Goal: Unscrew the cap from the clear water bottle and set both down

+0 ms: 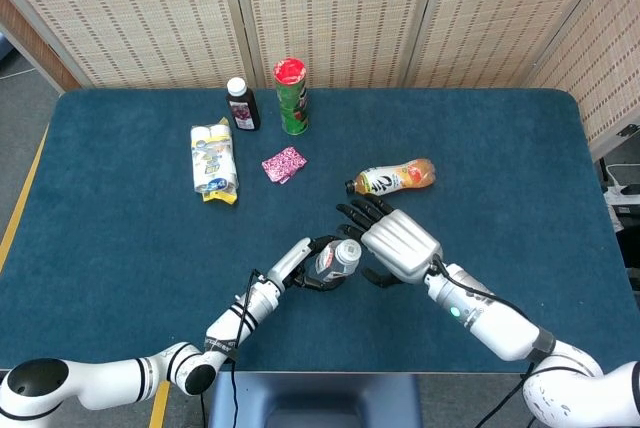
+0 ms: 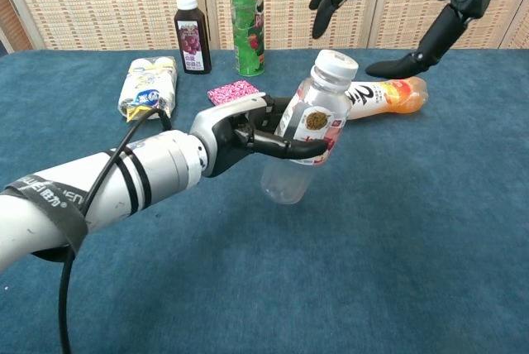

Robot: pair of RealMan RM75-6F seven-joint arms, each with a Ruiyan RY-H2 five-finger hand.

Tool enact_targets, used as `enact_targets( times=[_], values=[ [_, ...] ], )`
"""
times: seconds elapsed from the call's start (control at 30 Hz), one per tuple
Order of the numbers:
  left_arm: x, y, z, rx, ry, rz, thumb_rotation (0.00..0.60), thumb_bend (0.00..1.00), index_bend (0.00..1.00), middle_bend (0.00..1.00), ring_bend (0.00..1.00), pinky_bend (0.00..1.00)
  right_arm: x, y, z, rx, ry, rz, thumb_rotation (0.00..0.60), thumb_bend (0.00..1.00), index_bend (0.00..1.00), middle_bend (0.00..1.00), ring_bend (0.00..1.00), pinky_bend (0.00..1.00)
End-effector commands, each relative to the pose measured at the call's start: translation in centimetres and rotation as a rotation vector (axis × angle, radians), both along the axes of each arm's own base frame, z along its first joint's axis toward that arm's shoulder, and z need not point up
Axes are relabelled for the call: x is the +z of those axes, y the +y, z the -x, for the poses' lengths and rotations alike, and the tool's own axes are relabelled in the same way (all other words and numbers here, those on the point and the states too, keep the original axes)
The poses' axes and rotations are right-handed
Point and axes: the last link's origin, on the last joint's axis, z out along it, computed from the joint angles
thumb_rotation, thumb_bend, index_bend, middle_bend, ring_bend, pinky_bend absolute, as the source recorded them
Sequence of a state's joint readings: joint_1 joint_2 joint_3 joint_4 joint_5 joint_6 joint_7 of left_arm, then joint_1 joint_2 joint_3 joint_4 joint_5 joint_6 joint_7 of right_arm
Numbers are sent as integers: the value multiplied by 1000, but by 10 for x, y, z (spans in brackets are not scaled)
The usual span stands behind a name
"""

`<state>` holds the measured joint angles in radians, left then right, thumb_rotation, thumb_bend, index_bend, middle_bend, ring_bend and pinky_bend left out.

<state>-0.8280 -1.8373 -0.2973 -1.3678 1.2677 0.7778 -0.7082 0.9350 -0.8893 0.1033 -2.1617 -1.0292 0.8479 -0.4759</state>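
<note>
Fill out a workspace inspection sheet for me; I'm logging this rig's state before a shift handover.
Surface: blue cloth table, no spills seen.
Job's things: clear water bottle tilted, held off the table; white cap on the bottle.
Clutter: dark juice bottle, green can, white packet, pink wrapper, orange drink bottle lying on its side.
Hands: left hand grips the bottle; right hand open above the cap, not touching.
Cables: black cable along the left arm.
Surroundings: woven screen panels behind.
</note>
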Motion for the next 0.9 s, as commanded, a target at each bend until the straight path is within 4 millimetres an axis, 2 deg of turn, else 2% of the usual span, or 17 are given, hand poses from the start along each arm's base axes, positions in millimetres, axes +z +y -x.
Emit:
enact_targets(
  times=[0.03, 0.37, 0.6, 0.8, 0.9],
  values=[
    [0, -1, 0, 0, 0, 3, 600, 763, 737, 824, 570, 580, -4, 0, 0, 0, 8, -12, 472, 331, 230, 0, 0, 0],
    [-1, 3, 2, 6, 13, 0, 600, 761, 737, 823, 570, 580, -2, 11, -5, 21, 10, -29, 473, 331, 296, 0, 0, 0],
    [-3, 3, 1, 3, 17, 1, 600, 762, 737, 823, 570, 580, -3, 16, -7, 44, 14, -39, 473, 331, 302, 0, 0, 0],
    [1, 6, 4, 17, 8, -21, 600, 761, 738, 823, 569, 579, -1, 13, -5, 32, -4, -15, 474, 330, 235, 0, 0, 0],
    [3, 10, 7, 54, -21, -42, 600, 751, 740, 821, 570, 561, 5, 10, 0, 9, -36, 15, 474, 330, 162, 0, 0, 0]
  ],
)
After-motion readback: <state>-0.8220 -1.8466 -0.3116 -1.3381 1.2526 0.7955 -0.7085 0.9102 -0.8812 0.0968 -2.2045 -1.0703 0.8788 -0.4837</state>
